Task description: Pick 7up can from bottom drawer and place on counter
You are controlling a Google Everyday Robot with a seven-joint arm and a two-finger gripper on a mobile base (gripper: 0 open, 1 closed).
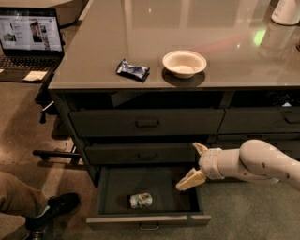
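The 7up can (pixel 141 200) lies on its side in the open bottom drawer (pixel 149 219), near the front middle. My gripper (pixel 193 164) comes in from the right on a white arm and hangs over the drawer's right side, above and to the right of the can. Its two cream fingers are spread apart and hold nothing. The counter (pixel 187 28) is the glossy grey top of the cabinet above.
A white bowl (pixel 184 63) and a dark blue snack wrapper (pixel 133 70) sit on the counter. A white jug (pixel 286 11) stands at the far right. A laptop (pixel 29 40) is at the left. A person's leg and shoe (pixel 49 208) are at the lower left.
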